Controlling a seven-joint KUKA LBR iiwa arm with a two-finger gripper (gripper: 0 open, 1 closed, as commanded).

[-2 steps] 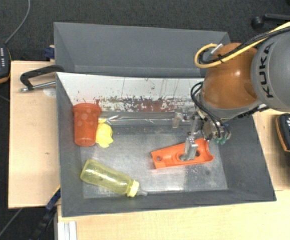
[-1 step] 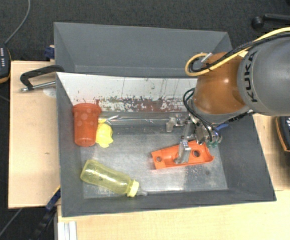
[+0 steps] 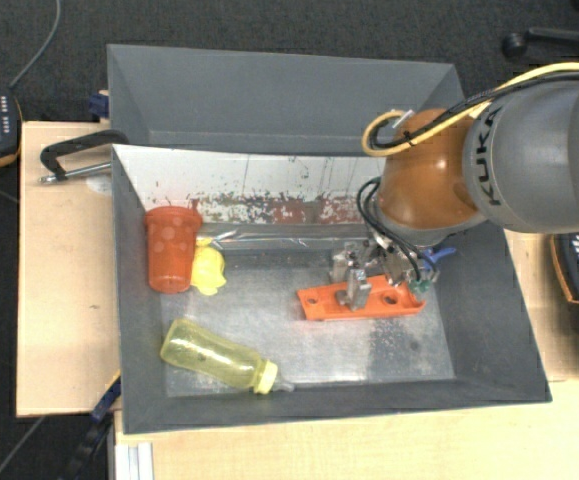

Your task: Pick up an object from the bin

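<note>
**Gripper low over the orange plate**

Camera view: the gripper (image 3: 361, 286) sits right at the flat orange plate with holes (image 3: 394, 300), over its middle, and the plate runs out to both sides beneath it on the floor of the bin (image 3: 269, 118). Whether the gripper is open or closed cannot be told, nor whether it has the plate. A flat piece likely needs a grip across its narrow width, then a straight lift. The orange cup (image 3: 170, 248), yellow lump (image 3: 209, 268) and pale bottle (image 3: 214, 356) lie well away, on the side opposite the arm.

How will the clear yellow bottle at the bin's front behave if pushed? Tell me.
The yellow bottle lies on its side, so it would probably roll across the bin floor. It looks see-through and empty, so likely light. Its smooth plastic may slip.
</note>
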